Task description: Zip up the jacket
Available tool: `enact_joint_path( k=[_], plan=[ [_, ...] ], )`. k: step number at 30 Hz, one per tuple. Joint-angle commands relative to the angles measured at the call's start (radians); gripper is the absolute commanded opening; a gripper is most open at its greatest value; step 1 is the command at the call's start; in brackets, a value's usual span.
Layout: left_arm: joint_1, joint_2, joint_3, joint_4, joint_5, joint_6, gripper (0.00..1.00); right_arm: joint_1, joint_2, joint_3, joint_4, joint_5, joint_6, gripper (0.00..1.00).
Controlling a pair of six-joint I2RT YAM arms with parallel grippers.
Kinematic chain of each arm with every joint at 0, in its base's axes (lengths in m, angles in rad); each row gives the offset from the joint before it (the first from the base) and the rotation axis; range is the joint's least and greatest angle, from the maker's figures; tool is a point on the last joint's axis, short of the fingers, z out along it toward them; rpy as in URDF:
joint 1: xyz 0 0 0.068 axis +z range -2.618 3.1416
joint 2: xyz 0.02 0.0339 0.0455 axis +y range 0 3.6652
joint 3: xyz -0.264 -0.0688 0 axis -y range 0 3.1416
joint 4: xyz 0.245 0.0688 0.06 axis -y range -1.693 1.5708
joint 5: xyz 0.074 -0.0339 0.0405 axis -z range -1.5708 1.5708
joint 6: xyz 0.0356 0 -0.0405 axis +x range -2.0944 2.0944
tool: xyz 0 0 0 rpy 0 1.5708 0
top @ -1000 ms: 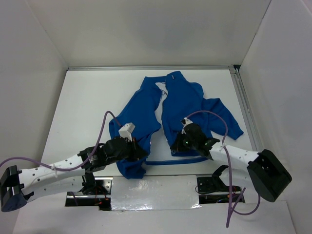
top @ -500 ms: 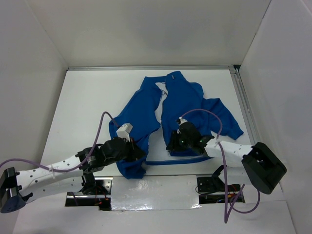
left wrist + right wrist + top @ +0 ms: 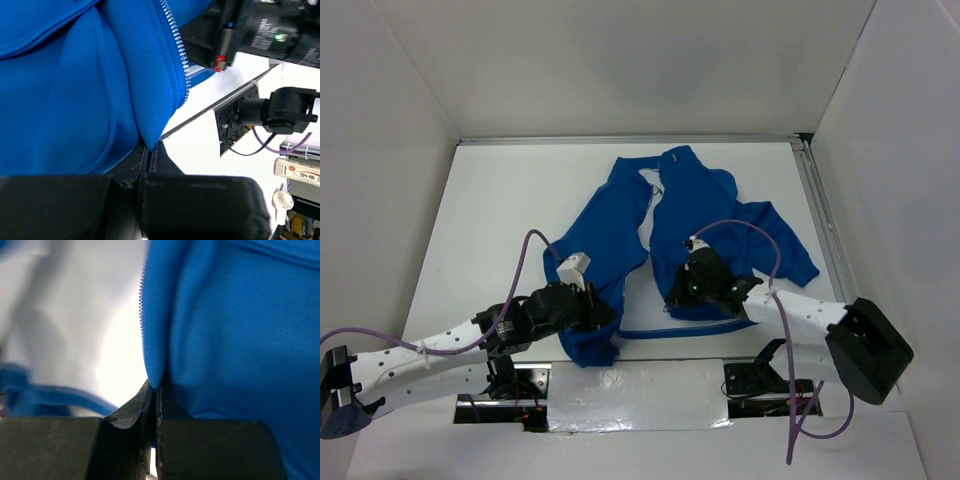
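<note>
The royal-blue jacket (image 3: 695,215) lies open on the white table, collar at the far side, its two front halves apart at the bottom. My left gripper (image 3: 605,312) is shut on the lower edge of the jacket's left half; in the left wrist view its jaws pinch a fold of blue fabric (image 3: 125,95) beside the pale zipper teeth (image 3: 177,55). My right gripper (image 3: 675,297) is shut on the lower edge of the right half; in the right wrist view its jaws pinch the blue hem (image 3: 157,355) next to the zipper teeth (image 3: 142,305).
White walls enclose the table (image 3: 500,210) on the left, back and right. The jacket's blue back hem runs along the near edge between the grippers. The metal mounting rail (image 3: 630,385) and arm bases sit at the front. A metal strip (image 3: 818,215) runs along the right side.
My right gripper has shifted left and a little away with the jacket's hem, and is still moving. My left gripper has drawn back slightly towards the near left.
</note>
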Motion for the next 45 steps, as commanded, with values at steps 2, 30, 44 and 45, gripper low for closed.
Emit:
enact_joint_path(
  k=[2, 30, 44, 45],
  plan=[
    [-0.006, 0.006, 0.054, 0.085, -0.027, 0.065, 0.00, 0.006, -0.206, -0.009, 0.170, -0.077, 0.021, 0.00],
    [0.013, 0.029, 0.110, 0.550, 0.111, 0.225, 0.00, -0.035, -0.580, -0.265, 0.935, -0.361, 0.311, 0.00],
    [0.013, 0.009, 0.099, 0.490, 0.151, 0.110, 0.00, -0.035, -0.689, -0.276, 0.878, -0.287, 0.268, 0.00],
    [0.013, 0.009, 0.101, 0.493, 0.156, 0.107, 0.00, -0.035, -0.689, -0.274, 0.869, -0.287, 0.265, 0.00]
  ],
)
